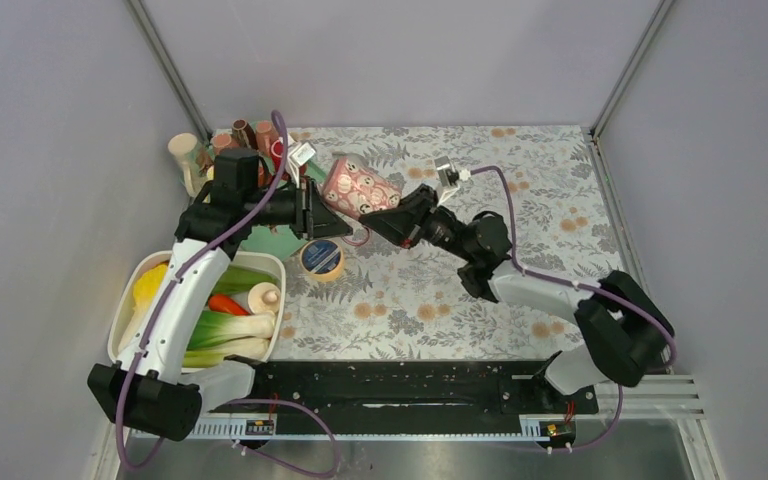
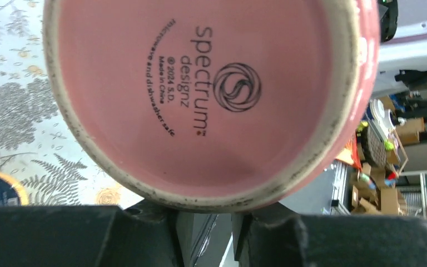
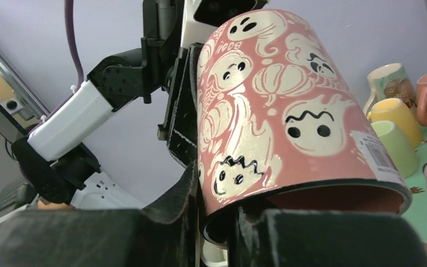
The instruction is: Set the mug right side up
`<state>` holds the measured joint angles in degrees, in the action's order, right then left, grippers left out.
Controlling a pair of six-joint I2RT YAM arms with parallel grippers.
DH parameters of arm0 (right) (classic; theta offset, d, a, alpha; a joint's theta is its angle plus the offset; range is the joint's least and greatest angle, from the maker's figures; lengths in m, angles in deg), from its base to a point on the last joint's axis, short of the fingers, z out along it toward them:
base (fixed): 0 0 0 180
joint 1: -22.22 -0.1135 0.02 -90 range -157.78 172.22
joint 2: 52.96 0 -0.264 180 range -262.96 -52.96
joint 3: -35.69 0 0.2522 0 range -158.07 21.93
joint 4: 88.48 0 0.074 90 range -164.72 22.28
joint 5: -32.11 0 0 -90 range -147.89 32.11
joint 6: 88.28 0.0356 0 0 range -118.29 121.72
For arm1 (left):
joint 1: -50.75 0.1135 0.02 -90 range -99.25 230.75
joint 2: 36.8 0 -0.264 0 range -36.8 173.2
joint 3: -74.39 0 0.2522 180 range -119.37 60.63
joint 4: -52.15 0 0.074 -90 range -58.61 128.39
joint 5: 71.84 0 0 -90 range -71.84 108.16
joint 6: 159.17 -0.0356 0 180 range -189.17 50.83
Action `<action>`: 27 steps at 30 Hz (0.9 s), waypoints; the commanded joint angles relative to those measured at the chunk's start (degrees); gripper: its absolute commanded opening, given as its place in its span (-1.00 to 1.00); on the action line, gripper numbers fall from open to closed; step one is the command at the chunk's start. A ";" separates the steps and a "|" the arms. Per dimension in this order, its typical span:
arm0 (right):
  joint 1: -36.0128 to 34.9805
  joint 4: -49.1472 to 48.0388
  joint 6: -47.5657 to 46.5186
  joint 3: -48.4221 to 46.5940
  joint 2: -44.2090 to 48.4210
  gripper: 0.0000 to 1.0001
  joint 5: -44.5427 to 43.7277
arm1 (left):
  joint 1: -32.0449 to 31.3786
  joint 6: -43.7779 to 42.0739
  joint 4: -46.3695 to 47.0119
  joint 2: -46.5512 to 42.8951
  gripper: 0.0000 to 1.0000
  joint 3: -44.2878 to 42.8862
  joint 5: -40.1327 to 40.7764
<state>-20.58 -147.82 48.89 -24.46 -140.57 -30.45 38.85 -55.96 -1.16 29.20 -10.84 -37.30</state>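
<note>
pink ghost-print ceramic mug (image 1: 360,186) aloft | right gripper (image 3: 217,221) pinches its rim | left gripper (image 2: 205,229) at its base, grip unclear | RISK: glazed rim slips from pinch, mug drops

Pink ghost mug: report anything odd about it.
The pink ghost mug is off the table, tilted on its side in mid-air between the left gripper at its base and the right gripper pinching its rim wall. A barcode sticker is stuck near the rim.

Floral-patterned table (image 1: 460,290): tape roll (image 1: 321,258) near centre-left, white tub (image 1: 117,325) of vegetables left, mugs (image 1: 240,133) far-left corner.
</note>
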 commanded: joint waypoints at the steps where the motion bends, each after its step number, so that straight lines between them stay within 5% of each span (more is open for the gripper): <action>1: 5.35 5.14 -2.15 3.24 13.97 -1.00 -5.53 | -0.50 -15.54 -0.11 -0.29 -0.23 -0.90 2.26; 4: 8.15 27.53 -13.13 1.56 20.71 -1.00 -8.02 | -0.17 -17.61 -1.04 -0.15 0.91 -1.24 8.56; 5: 9.69 35.98 -18.01 -0.04 22.61 -1.00 -10.01 | 0.05 -17.98 -1.10 -0.16 0.97 -1.68 11.60; 11: 24.52 78.42 -37.76 -15.11 22.03 -1.00 -20.08 | 2.70 -24.88 -1.46 -0.69 0.98 -2.34 32.77; 17: 37.01 108.51 -49.89 -34.47 5.99 -1.00 -25.67 | 3.95 -31.18 -2.42 1.18 0.98 1.23 42.84; 21: 42.33 120.88 -50.97 -47.61 -6.04 -1.00 -27.08 | 6.51 -33.46 -3.03 3.16 0.98 2.68 43.23; 27: 45.95 125.65 -53.17 -55.43 -18.08 -1.00 -33.38 | 8.61 -35.56 -3.13 5.95 0.98 4.84 43.75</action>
<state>23.50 -28.46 -0.42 -72.35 -155.02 -59.01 46.36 -88.39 -4.96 34.14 -7.05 4.01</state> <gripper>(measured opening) 0.215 0.988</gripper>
